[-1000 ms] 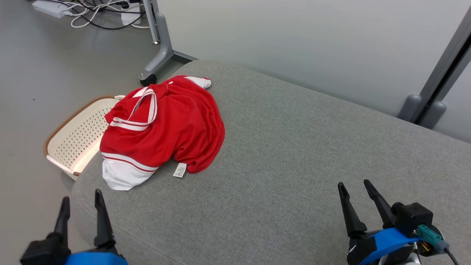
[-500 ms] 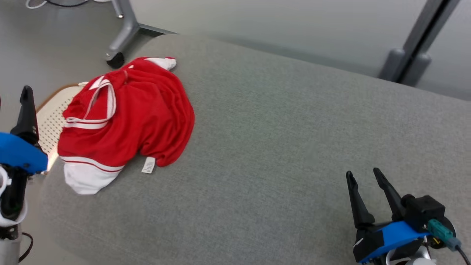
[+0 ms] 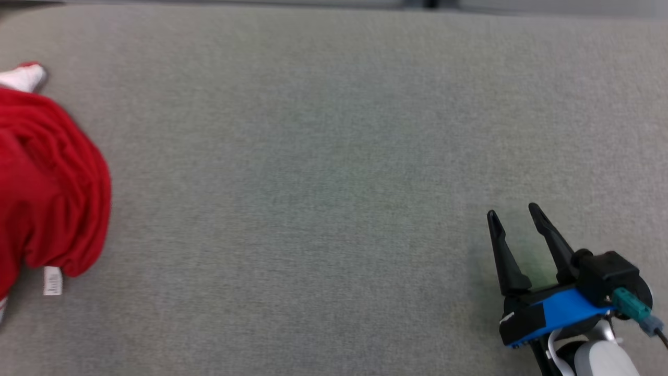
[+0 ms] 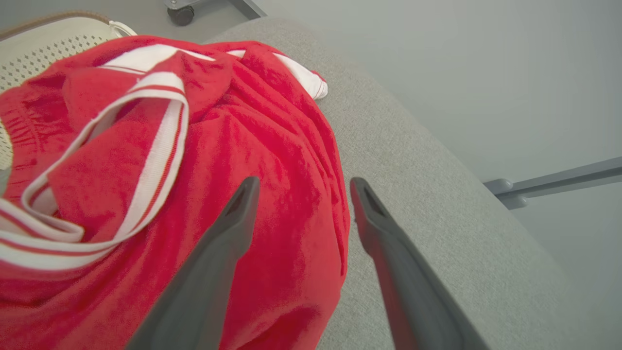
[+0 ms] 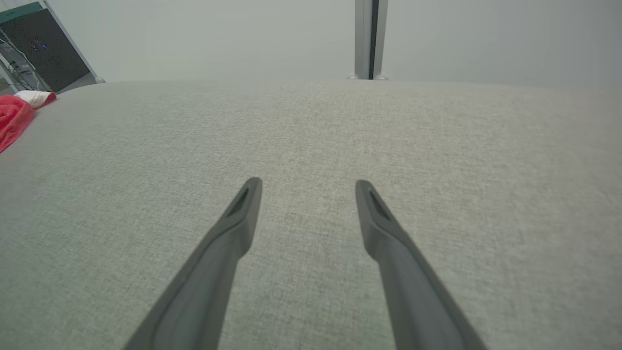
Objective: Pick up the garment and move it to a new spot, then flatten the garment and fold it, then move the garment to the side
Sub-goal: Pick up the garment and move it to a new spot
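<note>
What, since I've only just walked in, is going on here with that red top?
A robot is poised over a crumpled red and white garment at one end of a grey cushion. Its left gripper hangs open over the fabric, gripping nothing. The right gripper is open over bare cushion, away from it.

One red garment (image 4: 272,146), one white label (image 3: 52,280), one grey cushion (image 3: 334,156), one perforated basket (image 4: 53,41), two claws: left claw (image 4: 303,183), right claw (image 3: 512,210).
</note>
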Available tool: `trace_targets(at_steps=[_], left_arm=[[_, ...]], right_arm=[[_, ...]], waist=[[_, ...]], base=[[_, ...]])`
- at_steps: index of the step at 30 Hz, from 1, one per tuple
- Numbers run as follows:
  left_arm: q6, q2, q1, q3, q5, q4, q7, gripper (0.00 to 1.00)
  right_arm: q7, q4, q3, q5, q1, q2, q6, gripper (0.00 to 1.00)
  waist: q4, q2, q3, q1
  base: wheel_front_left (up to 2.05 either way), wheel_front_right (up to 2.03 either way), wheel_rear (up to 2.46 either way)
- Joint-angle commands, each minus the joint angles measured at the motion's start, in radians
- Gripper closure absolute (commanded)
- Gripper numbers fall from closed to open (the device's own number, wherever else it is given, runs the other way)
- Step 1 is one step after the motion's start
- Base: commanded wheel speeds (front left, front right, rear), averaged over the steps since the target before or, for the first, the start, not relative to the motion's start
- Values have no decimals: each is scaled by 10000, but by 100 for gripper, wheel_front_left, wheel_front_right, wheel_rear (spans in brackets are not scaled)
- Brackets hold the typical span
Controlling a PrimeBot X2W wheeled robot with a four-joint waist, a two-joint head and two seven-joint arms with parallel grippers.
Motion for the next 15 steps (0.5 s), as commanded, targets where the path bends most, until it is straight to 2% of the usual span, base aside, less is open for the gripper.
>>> trace_targets(at_steps=[1,3,5,7,13,14,15], left_arm=[[89,92,-258,86,-197,238,313,0],[386,1,-313,-3,-265,117,610,0],[459,353,-338,-91,-100,332,858,0],[527,464,-296,-392,177,546,1018,0],[1009,1165,183,-1445,1281,1301,1785,0],[1016,1223,180,-1577,1345,1364,1913,22],[998,1228,187,-1667,1397,1424,1982,81]], right_arm=[[-38,-114,-31,-18,-132,-46,4,0],[-78,-160,-100,52,-174,-48,4,0],[-106,-203,-80,141,-247,-48,4,0],[-157,-233,-61,155,-333,-43,4,0],[-293,-143,-93,353,-463,-45,4,0],[-309,-113,-118,371,-459,-45,4,0],[-337,-82,-147,390,-449,-45,4,0]], waist=[[-263,-2,194,-2],[-479,-2,386,-2],[-687,-2,612,-2],[-871,-2,782,-2],[-1226,-2,1037,-2],[-1237,-2,1042,-2],[-1231,-2,1031,-2]], base=[[0,0,0],[0,0,0],[0,0,0],[0,0,0],[0,0,0],[0,0,0],[0,0,0]])
